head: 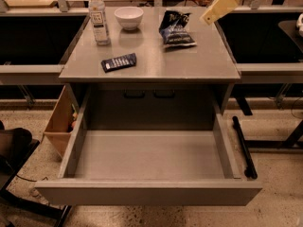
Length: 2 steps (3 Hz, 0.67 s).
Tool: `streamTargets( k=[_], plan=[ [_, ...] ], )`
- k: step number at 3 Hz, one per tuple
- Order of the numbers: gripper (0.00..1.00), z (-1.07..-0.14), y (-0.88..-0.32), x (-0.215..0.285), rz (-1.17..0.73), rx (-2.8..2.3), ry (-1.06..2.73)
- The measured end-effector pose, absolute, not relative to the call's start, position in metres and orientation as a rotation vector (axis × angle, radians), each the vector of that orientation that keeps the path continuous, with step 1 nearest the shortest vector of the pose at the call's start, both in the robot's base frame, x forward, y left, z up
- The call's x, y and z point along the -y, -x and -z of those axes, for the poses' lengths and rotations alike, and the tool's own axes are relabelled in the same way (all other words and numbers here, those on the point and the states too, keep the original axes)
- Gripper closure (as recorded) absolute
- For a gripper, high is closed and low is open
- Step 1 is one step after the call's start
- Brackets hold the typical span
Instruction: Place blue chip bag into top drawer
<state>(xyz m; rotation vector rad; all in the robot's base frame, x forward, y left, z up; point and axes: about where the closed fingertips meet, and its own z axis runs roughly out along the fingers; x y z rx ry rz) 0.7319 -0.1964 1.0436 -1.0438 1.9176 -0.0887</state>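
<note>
The blue chip bag [174, 28], crinkled dark-blue foil with pale markings, lies on the grey cabinet top [189, 63] toward the back right. The top drawer [147, 191] is pulled fully open below the cabinet top, and nothing shows inside it. My gripper [218, 7], a pale yellowish piece on the arm, hangs at the upper right, just right of the bag and above the cabinet's back right corner, apart from the bag.
A clear water bottle [98, 17] and a white bowl [129, 18] stand at the back left of the top. A flat dark-blue bar packet [119, 62] lies front left. A wooden box [60, 122] sits left of the drawer; a black bar [244, 146] lies to its right.
</note>
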Motion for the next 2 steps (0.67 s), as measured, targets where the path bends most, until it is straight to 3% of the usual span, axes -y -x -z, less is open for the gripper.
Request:
streamTargets(
  k=[2],
  plan=[
    [0.00,-0.989,-0.804,0.163,-0.002,-1.921,1.002]
  ],
)
